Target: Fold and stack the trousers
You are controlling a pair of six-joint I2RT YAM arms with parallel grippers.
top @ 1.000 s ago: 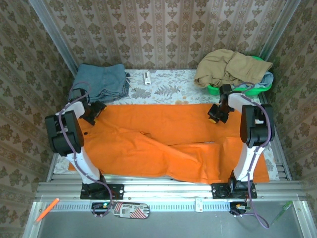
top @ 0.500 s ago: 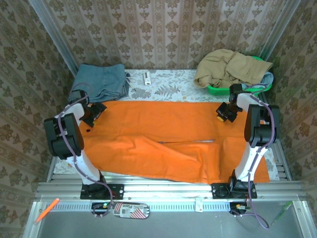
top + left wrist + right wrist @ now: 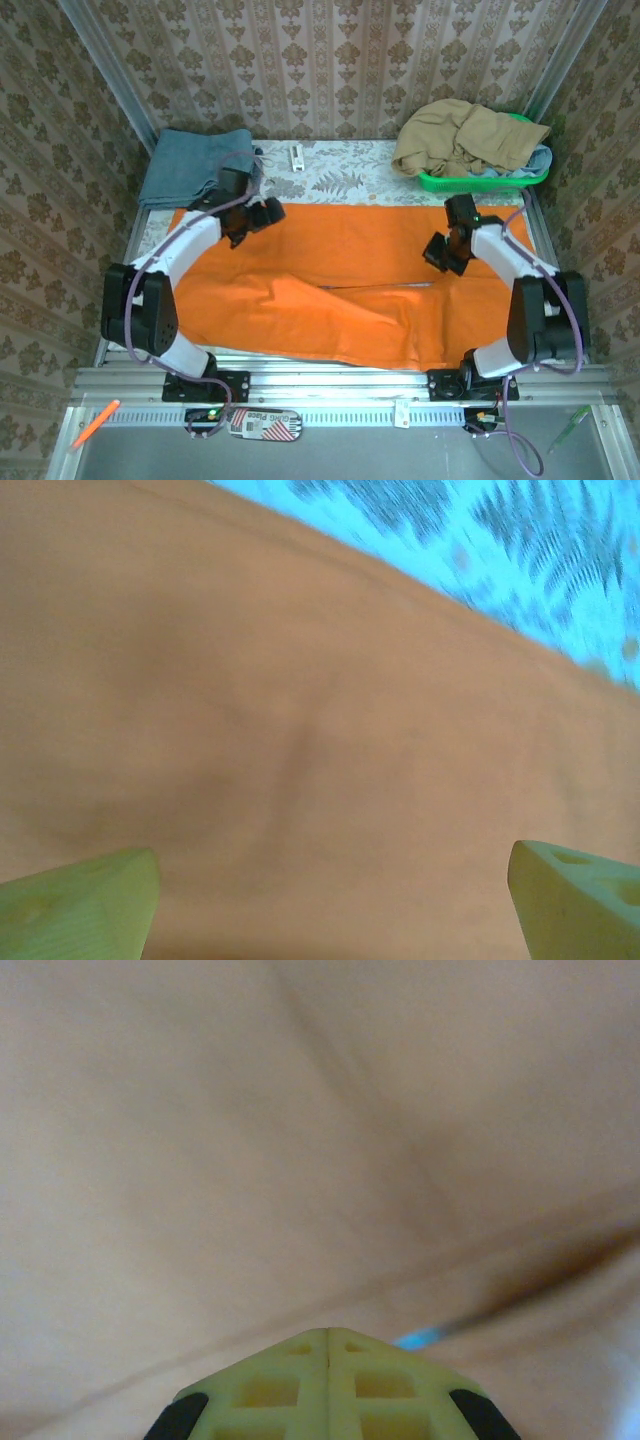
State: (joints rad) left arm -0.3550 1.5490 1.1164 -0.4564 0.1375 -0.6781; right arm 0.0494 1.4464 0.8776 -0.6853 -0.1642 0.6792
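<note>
1. Patterned wallpaper (image 3: 320, 70) encloses a table (image 3: 340, 182) covered in leaf-print cloth.
2. The orange trousers (image 3: 350, 290) lie spread across it.
3. The left gripper (image 3: 262, 215) hangs over them with jaws apart, the right gripper (image 3: 438, 252) with jaws together.
4. The printed label (image 3: 265, 425) on the near rail is unreadable.

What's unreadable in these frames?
- Top view: small white object at the back, too small to identify.
- Top view: green basket contents, covered by the tan garment.
- Left wrist: left gripper fingers cut off by the bottom edge; trousers blurred.
- Right wrist: whether the right gripper touches the cloth, blurred close-up.
</note>
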